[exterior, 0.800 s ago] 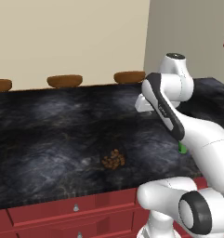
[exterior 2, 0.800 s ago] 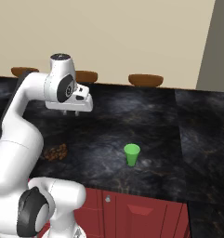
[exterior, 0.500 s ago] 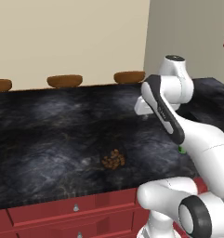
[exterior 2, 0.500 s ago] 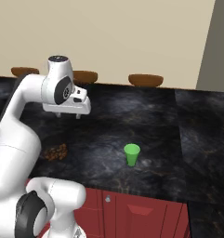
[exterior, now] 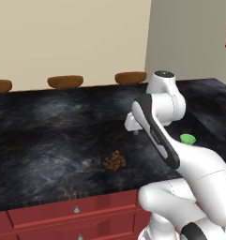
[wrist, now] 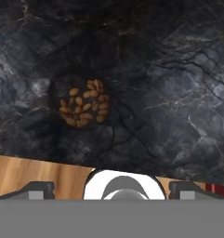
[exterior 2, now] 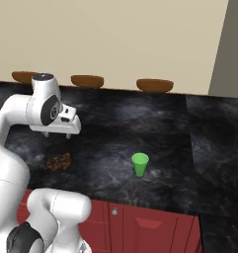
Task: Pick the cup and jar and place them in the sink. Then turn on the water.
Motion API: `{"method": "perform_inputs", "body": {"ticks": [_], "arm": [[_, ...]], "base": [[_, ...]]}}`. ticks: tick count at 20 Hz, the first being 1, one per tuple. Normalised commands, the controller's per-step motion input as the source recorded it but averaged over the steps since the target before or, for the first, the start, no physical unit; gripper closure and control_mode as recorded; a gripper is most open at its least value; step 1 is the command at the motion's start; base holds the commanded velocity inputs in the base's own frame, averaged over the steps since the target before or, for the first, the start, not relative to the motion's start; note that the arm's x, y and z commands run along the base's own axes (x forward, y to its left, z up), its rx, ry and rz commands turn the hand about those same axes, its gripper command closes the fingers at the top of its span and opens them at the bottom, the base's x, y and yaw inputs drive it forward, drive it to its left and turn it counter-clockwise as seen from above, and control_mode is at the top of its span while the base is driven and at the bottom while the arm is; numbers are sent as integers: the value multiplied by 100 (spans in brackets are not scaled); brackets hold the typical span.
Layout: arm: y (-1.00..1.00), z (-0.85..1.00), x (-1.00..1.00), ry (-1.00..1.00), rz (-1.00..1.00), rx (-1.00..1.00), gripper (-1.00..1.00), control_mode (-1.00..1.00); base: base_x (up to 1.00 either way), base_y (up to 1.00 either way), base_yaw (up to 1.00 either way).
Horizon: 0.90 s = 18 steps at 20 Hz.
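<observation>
The tool (exterior 2: 61, 133) has drifted a little toward the near side of the worktop (exterior: 48, 131) over the last moment, while jar and cup sit where they were. Seen from the left base camera, three brown stool backs line the far edge of the dark marbled worktop against a cream wall. The jar (exterior: 114, 161), its brown pieces showing through clear glass, stands near the front edge, left of the arm. The tool (exterior: 135, 125) hangs above the worktop, just beyond and to the right of the jar, touching nothing. Farther right, the green cup (exterior: 187, 138) peeks out from behind the white arm. Red drawers (exterior: 77, 213) run below the worktop's front.

From the right base camera the same order holds: the jar (exterior 2: 59, 161) sits at left near the front edge, the tool above and slightly behind it, and the cup (exterior 2: 139, 164) stands upright well to the right, apart from both.

The hand camera looks straight down on the jar (wrist: 84, 108), which lies left of centre on the worktop (wrist: 169, 83). The two fingertips (wrist: 36, 189) sit far apart at the lower edge, so the tool is spread wide and empty. A strip of wooden floor (wrist: 34, 174) shows beyond the worktop's edge.
</observation>
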Motion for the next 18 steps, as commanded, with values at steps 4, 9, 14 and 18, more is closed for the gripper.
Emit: {"method": "perform_inputs", "body": {"ticks": [4, 9, 14, 18], "arm": [[28, -31, 0, 0, 0, 0, -100, -100], [21, -15, 4, 0, -1, 0, -100, -100], [13, -9, 18, -1, -2, 0, -100, -100], [3, -16, 15, 0, -1, 0, -100, -100]], "base": [[0, 0, 0], [0, 0, 0], [0, 0, 0], [0, 0, 0]]}}
